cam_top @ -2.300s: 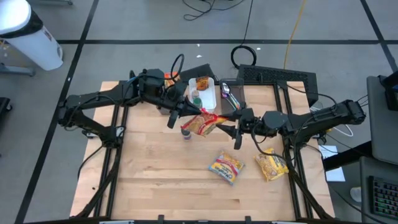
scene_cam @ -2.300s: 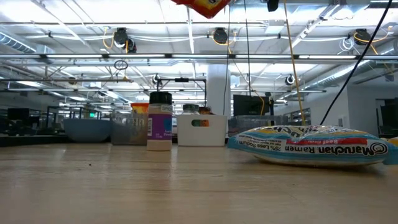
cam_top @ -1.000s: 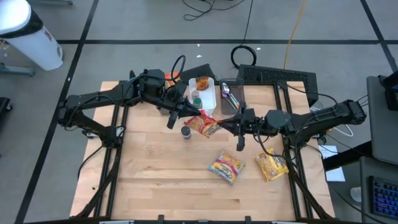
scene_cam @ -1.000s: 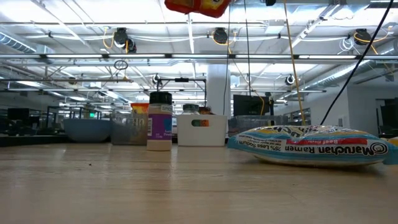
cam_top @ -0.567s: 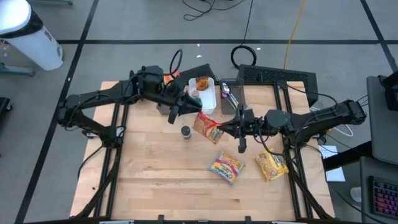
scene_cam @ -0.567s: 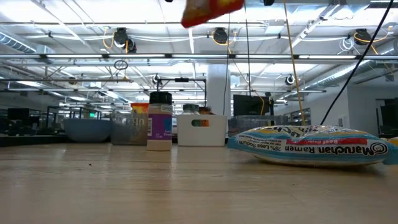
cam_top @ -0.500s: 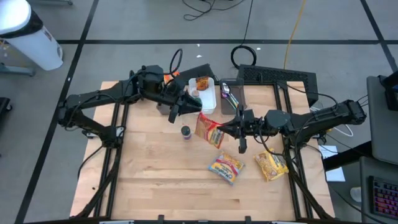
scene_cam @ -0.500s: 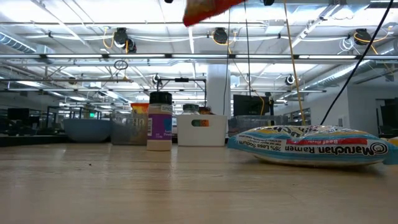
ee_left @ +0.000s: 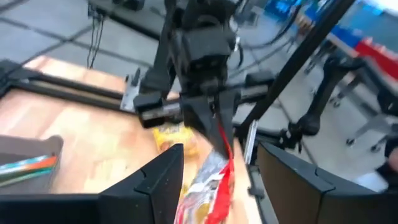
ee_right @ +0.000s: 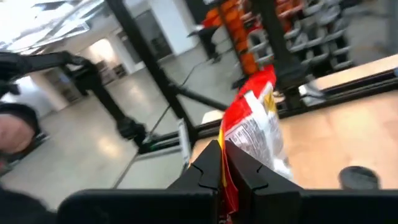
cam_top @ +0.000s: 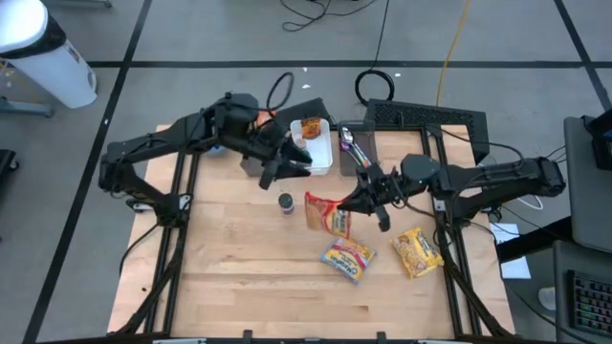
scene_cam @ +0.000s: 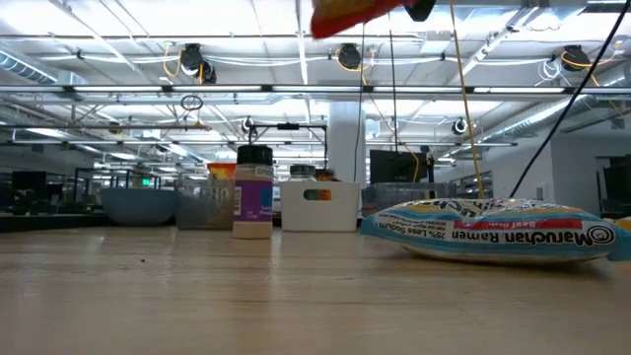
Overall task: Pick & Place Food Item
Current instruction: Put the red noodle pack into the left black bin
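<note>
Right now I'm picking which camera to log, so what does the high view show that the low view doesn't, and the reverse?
Only the high view shows both arms: the right gripper pinching the red snack bag, the left gripper open near the white bin.

Only the low view shows the room behind.

Both show the spice jar and the hanging bag.

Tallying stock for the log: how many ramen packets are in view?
3. One red packet hangs from the right end effector; two lie on the table: one centre-front, one to its right.
</note>
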`<state>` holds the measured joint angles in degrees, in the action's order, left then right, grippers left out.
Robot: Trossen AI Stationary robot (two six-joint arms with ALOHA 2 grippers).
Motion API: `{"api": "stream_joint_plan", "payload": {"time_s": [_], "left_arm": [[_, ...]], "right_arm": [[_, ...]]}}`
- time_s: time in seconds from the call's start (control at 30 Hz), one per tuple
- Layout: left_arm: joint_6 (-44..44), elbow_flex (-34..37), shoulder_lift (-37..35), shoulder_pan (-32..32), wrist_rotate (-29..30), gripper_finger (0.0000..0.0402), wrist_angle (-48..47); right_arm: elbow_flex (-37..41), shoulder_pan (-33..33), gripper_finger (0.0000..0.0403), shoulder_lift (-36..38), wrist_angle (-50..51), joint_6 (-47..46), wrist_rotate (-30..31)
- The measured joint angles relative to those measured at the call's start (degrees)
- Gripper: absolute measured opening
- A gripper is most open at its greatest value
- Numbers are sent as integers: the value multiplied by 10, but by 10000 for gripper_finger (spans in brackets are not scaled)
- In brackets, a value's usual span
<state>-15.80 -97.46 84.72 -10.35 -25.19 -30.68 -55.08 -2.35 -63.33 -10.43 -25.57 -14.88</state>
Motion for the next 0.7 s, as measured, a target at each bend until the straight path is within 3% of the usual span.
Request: {"api": "stream_joint_plan", "payload": {"time_s": [0.27,0.4,0.5,0.7], "left_arm": [[20,-186,134,28,-7,184,-163],[2,-257,195,39,-52,177,-189],[-20,-282,226,47,-81,177,-193],[-27,-288,249,62,-84,177,-208]], "right_arm": [[-23,32,0,0,38,-6,-124],[-24,36,0,0,50,-2,-156],[-24,35,0,1,53,5,-170],[-24,37,0,11,57,16,-183]]}}
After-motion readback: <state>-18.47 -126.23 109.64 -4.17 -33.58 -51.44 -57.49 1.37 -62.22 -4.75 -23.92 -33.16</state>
